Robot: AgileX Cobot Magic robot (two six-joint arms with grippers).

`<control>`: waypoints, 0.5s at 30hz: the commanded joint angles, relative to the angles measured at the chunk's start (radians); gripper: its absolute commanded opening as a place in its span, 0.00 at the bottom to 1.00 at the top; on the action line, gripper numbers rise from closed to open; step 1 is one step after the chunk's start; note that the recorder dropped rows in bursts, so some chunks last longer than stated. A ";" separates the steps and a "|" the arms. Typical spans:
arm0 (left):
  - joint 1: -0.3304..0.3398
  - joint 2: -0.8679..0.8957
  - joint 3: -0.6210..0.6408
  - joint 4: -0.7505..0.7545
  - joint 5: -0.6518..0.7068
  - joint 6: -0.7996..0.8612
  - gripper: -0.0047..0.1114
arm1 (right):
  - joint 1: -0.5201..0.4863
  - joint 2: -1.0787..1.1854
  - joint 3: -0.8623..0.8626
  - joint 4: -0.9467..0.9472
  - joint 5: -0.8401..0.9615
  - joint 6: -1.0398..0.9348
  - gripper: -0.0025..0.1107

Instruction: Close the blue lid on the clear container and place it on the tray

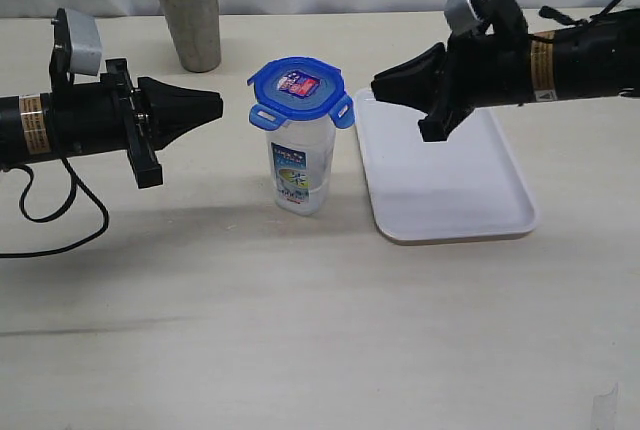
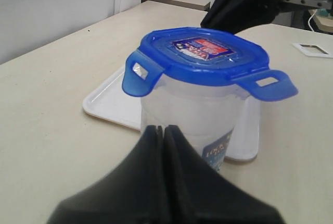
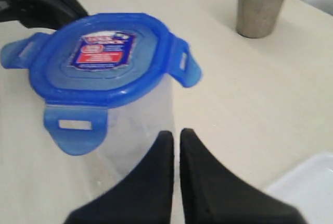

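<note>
Standing upright on table: clear container, just left of tray, not on it. Blue lid resting on its mouth, flaps splayed outward (none looks latched). Left gripper and right gripper both pinched shut, empty, flanking lid at its height, apart from it.

Risks:
- sideways push on flap from one closed tip could topple tall slim body
- uneven pressing may cock lid
- lifting by unlatched lid would likely leave container behind
</note>
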 commanded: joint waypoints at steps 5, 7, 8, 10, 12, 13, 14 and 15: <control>-0.002 0.001 -0.003 -0.062 -0.007 0.011 0.04 | 0.000 -0.193 0.059 0.013 0.242 0.143 0.06; -0.002 0.001 -0.003 -0.100 -0.007 0.028 0.04 | 0.000 -0.230 0.069 0.037 0.218 0.153 0.06; -0.002 0.001 -0.003 -0.121 -0.007 0.039 0.04 | 0.000 -0.246 0.074 0.044 0.192 0.153 0.06; -0.002 0.001 -0.003 -0.171 -0.007 0.062 0.04 | 0.000 -0.265 0.076 0.044 0.131 0.154 0.06; -0.002 0.001 -0.003 -0.206 -0.007 0.092 0.04 | 0.000 -0.267 0.076 0.049 0.070 0.154 0.06; -0.002 0.001 -0.011 -0.215 -0.007 0.109 0.04 | 0.000 -0.267 0.076 0.058 0.053 0.154 0.06; -0.002 0.001 -0.023 -0.215 -0.007 0.109 0.04 | 0.000 -0.267 0.076 0.064 0.047 0.151 0.06; -0.002 0.001 -0.034 -0.212 -0.007 0.107 0.04 | 0.000 -0.265 0.076 0.067 0.045 0.151 0.06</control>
